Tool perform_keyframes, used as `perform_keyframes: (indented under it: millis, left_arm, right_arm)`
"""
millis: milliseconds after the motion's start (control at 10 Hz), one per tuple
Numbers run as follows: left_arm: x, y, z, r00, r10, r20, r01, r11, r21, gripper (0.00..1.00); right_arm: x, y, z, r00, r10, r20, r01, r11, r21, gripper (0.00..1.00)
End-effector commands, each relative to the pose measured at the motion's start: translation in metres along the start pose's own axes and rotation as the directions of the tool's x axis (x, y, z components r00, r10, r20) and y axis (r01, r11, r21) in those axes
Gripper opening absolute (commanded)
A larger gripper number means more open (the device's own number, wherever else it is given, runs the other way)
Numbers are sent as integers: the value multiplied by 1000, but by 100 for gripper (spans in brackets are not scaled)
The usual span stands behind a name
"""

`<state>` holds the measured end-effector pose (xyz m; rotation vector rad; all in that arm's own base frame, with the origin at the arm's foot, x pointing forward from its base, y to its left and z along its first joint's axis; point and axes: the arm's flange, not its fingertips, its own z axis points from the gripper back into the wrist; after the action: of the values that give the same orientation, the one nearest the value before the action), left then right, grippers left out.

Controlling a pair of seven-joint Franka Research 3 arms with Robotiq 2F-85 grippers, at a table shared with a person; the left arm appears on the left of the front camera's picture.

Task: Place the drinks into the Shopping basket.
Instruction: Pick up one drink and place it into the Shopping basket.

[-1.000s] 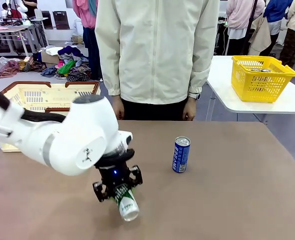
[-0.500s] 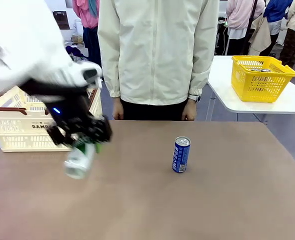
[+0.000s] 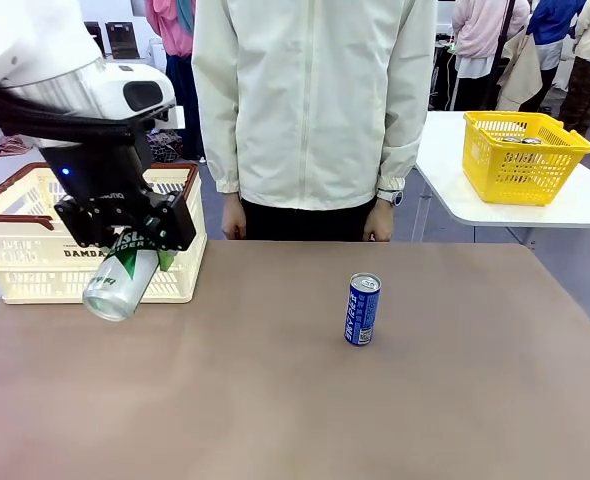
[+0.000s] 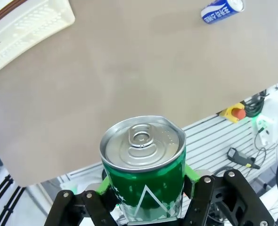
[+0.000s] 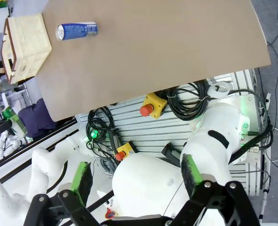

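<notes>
Green can (image 3: pixel 121 283) clamped tilted in left gripper (image 3: pixel 127 246), above table (image 3: pixel 275 400), in front of basket (image 3: pixel 35 272), blue can (image 3: pixel 362 310) upright mid-table, well apart, right gripper (image 5: pixel 136 181) spread wide, empty.

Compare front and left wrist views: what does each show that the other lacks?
Front: a person standing at the far edge, and a yellow basket on a side table. Left wrist: the pull-tab end of the green can, and a red stop button below the brown table. Both: that can clamped in the left jaws, the blue can, the Shopping basket, the table.
</notes>
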<state>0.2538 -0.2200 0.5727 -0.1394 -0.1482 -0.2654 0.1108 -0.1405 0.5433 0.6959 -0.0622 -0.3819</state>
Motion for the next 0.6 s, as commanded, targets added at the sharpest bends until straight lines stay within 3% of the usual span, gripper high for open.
perform_keyframes:
  millis: [0, 300, 400, 500]
  left_arm:
    - [-1, 1, 1, 1000, -6, -15, 6, 1000, -19, 0]
    - [1, 0, -4, 1000, 1, -17, -1, 1000, 1, 0]
    - [27, 31, 8, 997, 11, -74, -11, 1000, -4, 0]
    - [53, 67, 23, 996, 69, -54, -70, 997, -22, 0]
  right_arm:
    - [-10, -4, 3, 1000, 19, -2, -19, 1000, 11, 100]
    - [-10, -4, 3, 1000, 19, -2, -19, 1000, 11, 100]
    - [-10, -4, 3, 1000, 19, -2, -19, 1000, 11, 100]
    - [-10, -4, 3, 1000, 19, -2, -19, 1000, 11, 100]
